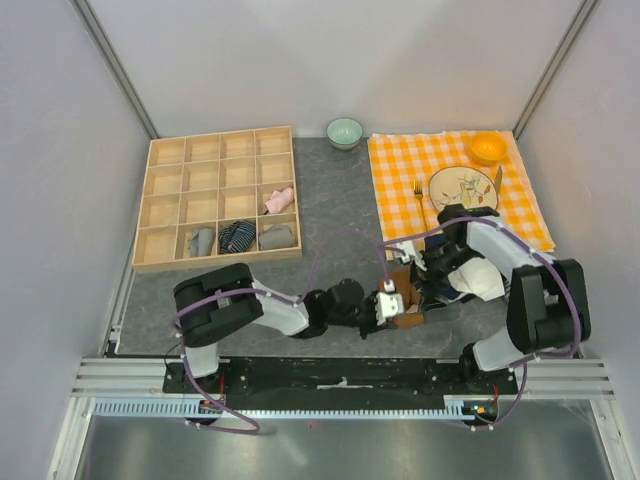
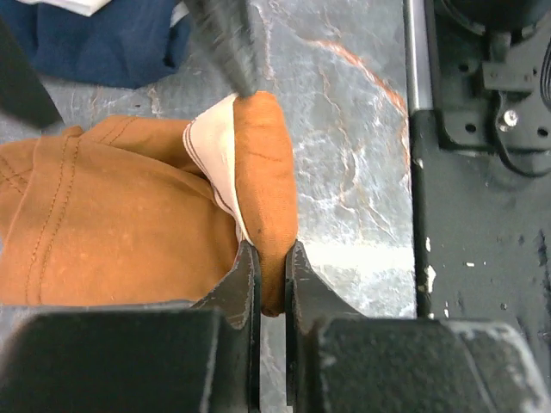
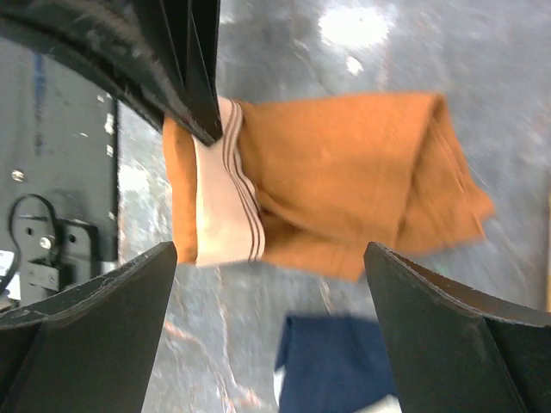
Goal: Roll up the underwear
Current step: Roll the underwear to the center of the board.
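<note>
The rust-brown underwear [image 2: 112,224] with a tan band lies partly rolled on the grey table near the front edge [image 1: 408,318]. My left gripper [image 2: 272,258] is shut on its rolled end, the band side. It also shows in the right wrist view [image 3: 344,172], where my right gripper [image 3: 269,251] is open, hovering just above and beside it. One right finger [image 2: 225,39] touches the roll's far end. The cream-white underwear [image 1: 482,278] lies under the right arm, partly hidden.
A navy cloth [image 3: 336,361] lies beside the brown garment. A wooden compartment tray [image 1: 220,130] at the back left holds a pink roll [image 1: 279,199], grey rolls and a striped sock bundle [image 1: 237,236]. A checked cloth [image 1: 400,180] with plate, fork and orange bowl [image 1: 488,147] lies at the back right, a green bowl [image 1: 345,131] beside it.
</note>
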Controlling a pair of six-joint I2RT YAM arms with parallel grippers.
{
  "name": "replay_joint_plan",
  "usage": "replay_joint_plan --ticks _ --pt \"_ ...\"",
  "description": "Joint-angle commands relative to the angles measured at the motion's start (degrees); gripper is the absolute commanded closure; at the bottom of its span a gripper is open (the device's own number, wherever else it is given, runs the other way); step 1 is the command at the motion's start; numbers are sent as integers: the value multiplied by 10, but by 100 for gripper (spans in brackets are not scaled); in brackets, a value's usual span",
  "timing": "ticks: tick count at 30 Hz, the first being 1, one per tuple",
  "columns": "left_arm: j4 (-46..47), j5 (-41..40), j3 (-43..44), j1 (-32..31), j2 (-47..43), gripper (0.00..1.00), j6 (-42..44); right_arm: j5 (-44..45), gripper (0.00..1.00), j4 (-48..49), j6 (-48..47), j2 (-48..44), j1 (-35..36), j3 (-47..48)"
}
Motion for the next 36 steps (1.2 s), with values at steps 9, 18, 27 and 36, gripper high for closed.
replay_joint_plan --ticks 9,18,27,36 --pt "-199 332 178 187 181 98 -411 48 2 -26 -125 -187 -40 -53" --pt "-234 333 207 218 218 96 -491 46 17 75 -140 -249 -7 -125" --pt "-280 331 253 218 230 93 -489 92 17 229 -82 -263 46 -190" --pt "-268 298 251 218 209 72 -500 178 48 289 -65 -201 73 -256"
